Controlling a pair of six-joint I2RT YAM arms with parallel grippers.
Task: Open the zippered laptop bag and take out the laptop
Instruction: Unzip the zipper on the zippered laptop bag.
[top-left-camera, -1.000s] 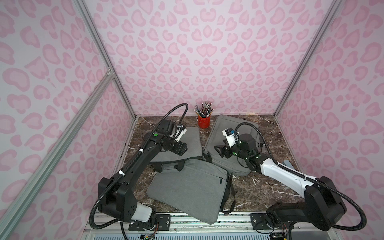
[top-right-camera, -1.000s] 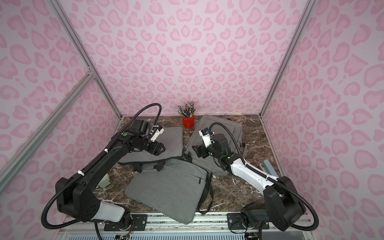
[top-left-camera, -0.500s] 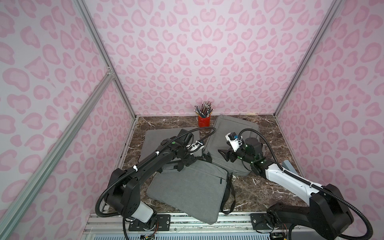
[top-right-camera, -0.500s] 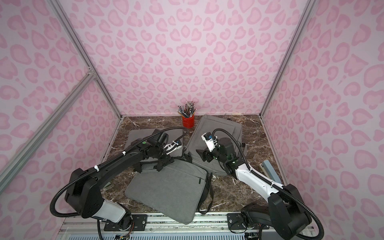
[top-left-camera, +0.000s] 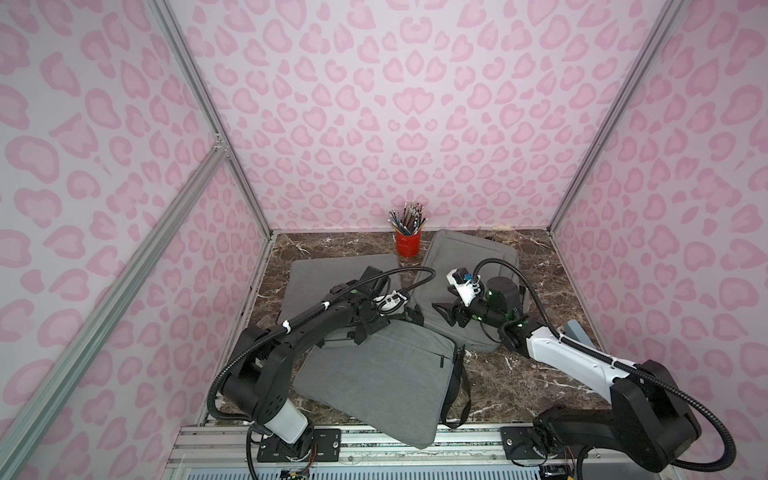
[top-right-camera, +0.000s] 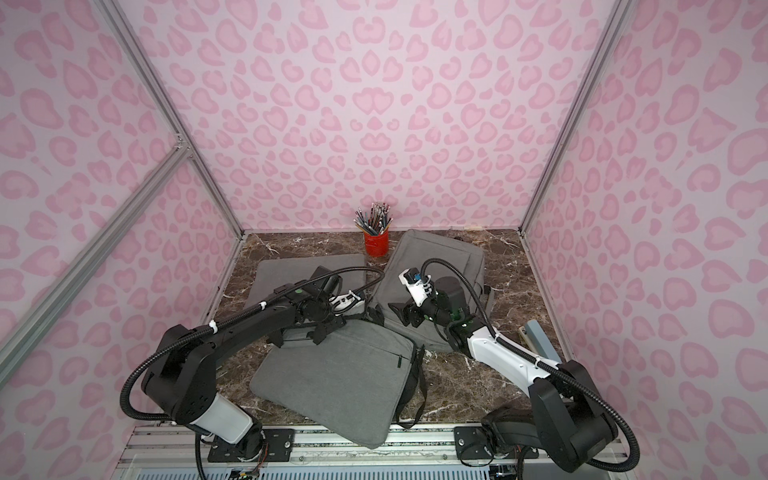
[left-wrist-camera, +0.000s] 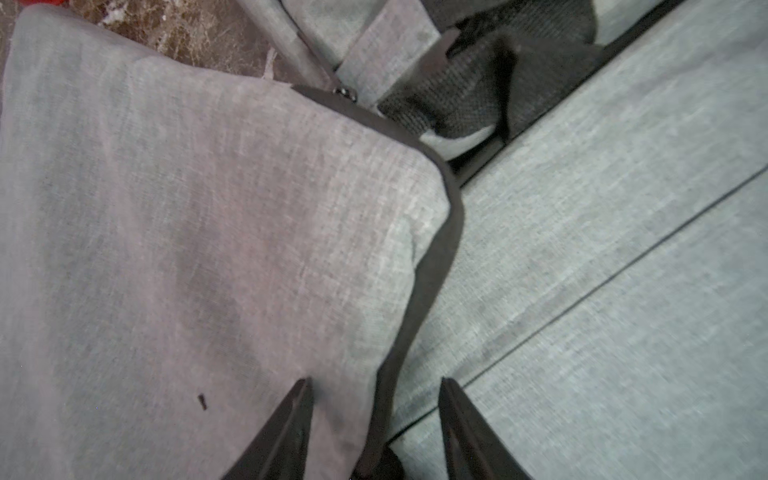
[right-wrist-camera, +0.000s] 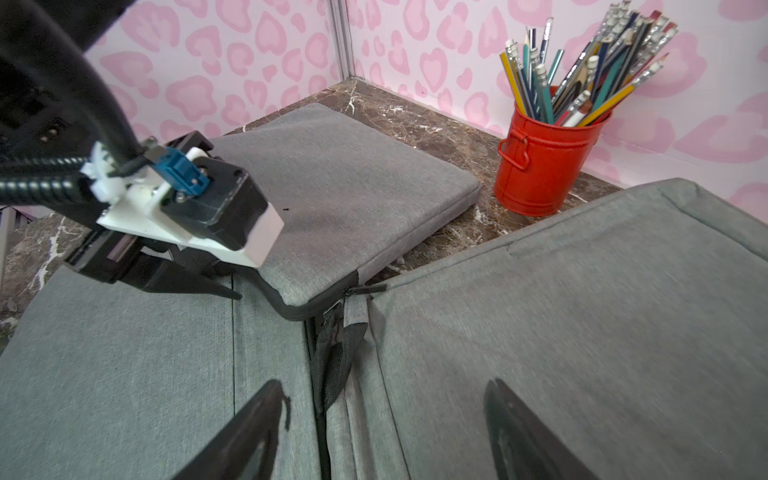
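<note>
Three grey zippered laptop bags lie on the marble table: a sleeve (top-left-camera: 332, 274) at the back left, one at the back right (top-left-camera: 469, 257), and one with a black strap in front (top-left-camera: 382, 374). My left gripper (top-left-camera: 368, 330) is low over the sleeve's near right corner. In the left wrist view it (left-wrist-camera: 374, 380) stands open astride the sleeve's (left-wrist-camera: 187, 228) black zipper edge, with the zipper pull (left-wrist-camera: 347, 93) further along. My right gripper (top-left-camera: 442, 313) hovers open over the back right bag's (right-wrist-camera: 582, 311) near corner, nothing between its fingers (right-wrist-camera: 266, 411). The laptop is hidden.
A red cup of pencils (top-left-camera: 408, 243) stands at the back between the two rear bags. A blue-grey block (top-left-camera: 577, 332) lies near the right wall. The front bag overhangs the table's front rail (top-left-camera: 465, 440). Pink walls close in three sides.
My left arm swung from over the back left sleeve toward the centre and down to its near right corner, jaws narrowing. The right gripper shifted slightly and stayed open.
</note>
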